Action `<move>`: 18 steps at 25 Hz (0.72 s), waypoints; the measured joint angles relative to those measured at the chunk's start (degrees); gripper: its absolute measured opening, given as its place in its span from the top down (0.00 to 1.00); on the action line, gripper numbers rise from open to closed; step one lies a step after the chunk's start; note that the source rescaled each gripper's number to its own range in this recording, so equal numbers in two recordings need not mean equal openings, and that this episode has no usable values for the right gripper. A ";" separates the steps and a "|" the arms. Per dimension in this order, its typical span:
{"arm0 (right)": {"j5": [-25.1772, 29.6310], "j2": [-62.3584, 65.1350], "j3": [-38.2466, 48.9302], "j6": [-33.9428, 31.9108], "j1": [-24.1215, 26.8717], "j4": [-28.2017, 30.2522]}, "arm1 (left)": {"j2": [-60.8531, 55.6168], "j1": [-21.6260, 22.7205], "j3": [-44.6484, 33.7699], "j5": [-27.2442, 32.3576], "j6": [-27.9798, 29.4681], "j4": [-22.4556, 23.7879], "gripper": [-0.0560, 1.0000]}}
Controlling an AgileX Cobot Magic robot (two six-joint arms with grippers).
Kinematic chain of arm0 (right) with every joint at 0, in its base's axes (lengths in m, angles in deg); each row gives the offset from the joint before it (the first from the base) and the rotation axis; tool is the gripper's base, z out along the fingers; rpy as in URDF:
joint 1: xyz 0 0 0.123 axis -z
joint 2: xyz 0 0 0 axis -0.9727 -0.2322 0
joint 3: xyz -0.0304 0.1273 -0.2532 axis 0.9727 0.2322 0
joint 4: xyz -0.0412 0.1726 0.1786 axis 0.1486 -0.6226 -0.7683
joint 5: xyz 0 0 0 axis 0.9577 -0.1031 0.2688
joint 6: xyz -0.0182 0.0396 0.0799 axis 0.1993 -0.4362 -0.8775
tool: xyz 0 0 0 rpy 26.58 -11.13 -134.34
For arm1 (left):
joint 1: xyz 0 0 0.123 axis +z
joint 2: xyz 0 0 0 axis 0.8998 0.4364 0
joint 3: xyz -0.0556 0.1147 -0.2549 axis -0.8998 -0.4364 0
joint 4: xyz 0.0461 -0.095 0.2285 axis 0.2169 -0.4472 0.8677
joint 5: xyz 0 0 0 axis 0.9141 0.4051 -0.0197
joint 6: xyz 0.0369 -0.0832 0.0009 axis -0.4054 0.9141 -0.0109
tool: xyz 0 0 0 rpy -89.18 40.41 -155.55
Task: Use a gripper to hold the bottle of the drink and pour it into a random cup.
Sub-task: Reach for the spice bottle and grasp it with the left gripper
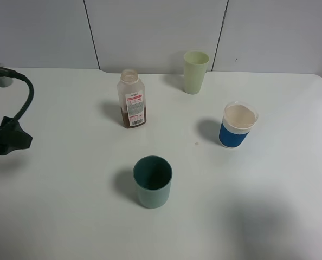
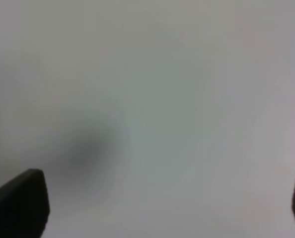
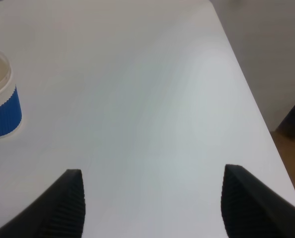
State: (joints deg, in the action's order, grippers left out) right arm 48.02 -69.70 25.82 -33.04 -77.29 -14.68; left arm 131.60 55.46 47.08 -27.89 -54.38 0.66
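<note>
Black ribbed fingertips (image 3: pixel 70 203) frame my right wrist view. The right jaws stand wide over the white counter (image 3: pixel 152 114) and grip nothing. Beyond them a blue-and-white cup (image 3: pixel 1 94) stands upright on the counter, partly cut off by the frame, and on the opposite side I can see the counter's edge.

My left wrist view is badly blurred. I can only make out two dark fingertips (image 2: pixel 21 206) at opposite edges of the picture, so the left jaws are also spread wide and hold nothing. Between them I see only a pale surface with a soft shadow.

From the high camera, the left arm (image 1: pixel 9 140) sits at the far left edge with a black cable (image 1: pixel 26 97) looping above it. It is well apart from everything on the counter.

The bottle (image 1: pixel 131 99) stands upright toward the back, left of centre. It has no cap, and dark brown liquid fills its lower part behind a white-and-red label.

The teal-green cup (image 1: pixel 152 181) stands upright nearer the front, well apart from the bottle, its dark inside facing up. A tall pale green cup (image 1: pixel 195 71) stands at the back, right of the bottle. The blue-and-white cup is further right, between back and front.
</note>
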 joint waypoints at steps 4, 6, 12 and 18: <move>0.00 0.00 0.00 0.00 0.00 0.00 | 5.39 -3.41 0.00 -5.06 -0.63 -1.95 0.01; 0.00 0.00 0.00 0.00 0.00 0.00 | 7.80 -5.23 0.00 -8.45 -0.76 -2.63 0.01; 0.00 0.00 0.00 0.00 0.00 0.00 | 14.09 -9.41 -0.12 -19.55 -0.81 -0.66 0.01; 0.00 0.00 0.00 0.00 0.00 0.00 | 20.28 -10.75 -0.85 -29.81 3.71 6.89 0.01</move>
State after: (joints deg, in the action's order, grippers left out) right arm 48.02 -69.70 25.82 -33.04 -77.29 -14.68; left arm 151.89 44.71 46.23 -57.70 -50.67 7.55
